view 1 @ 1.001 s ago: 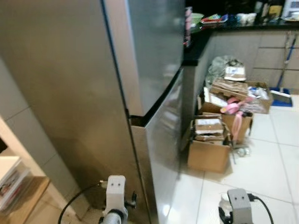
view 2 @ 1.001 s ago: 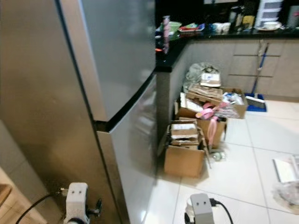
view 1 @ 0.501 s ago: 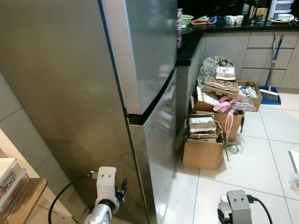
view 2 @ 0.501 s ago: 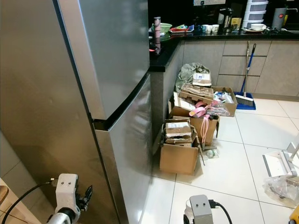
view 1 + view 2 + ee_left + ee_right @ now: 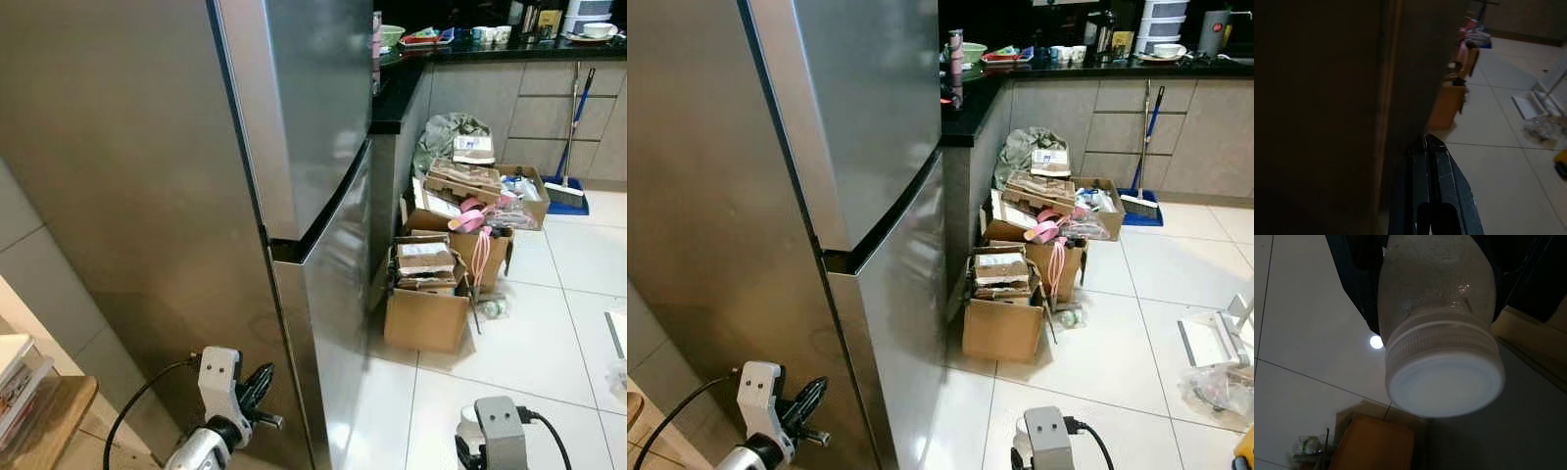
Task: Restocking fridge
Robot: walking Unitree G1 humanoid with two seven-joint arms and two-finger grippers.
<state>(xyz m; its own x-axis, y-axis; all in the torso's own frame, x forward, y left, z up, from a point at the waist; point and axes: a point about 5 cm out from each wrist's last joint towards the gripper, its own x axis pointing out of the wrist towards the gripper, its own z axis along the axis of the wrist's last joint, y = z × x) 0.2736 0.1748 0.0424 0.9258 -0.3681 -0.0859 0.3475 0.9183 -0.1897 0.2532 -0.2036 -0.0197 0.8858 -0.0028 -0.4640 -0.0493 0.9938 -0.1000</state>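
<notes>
The tall steel fridge (image 5: 196, 196) stands just ahead on the left, with both doors closed. A dark seam (image 5: 323, 220) splits the upper door from the lower one. My left gripper (image 5: 259, 384) is low against the fridge's side, near the lower door's front corner, its fingers (image 5: 1427, 161) pressed together and holding nothing. My right gripper (image 5: 1442, 279) is shut on a clear plastic bottle (image 5: 1437, 289) whose white screw cap (image 5: 1444, 382) points at the wrist camera. The right wrist block (image 5: 498, 427) sits at the lower right.
Open cardboard boxes (image 5: 426, 308) full of clutter sit on the white tile floor beside the fridge, below a dark counter (image 5: 397, 98). A blue broom (image 5: 568, 186) leans on the cabinets. A wooden shelf with books (image 5: 29, 392) is at my lower left. A plastic bag (image 5: 1215, 387) lies at right.
The left gripper has swung to point up and to the right, toward the fridge's lower door corner. The camera has steadied and shifted slightly. The right arm has barely moved.
</notes>
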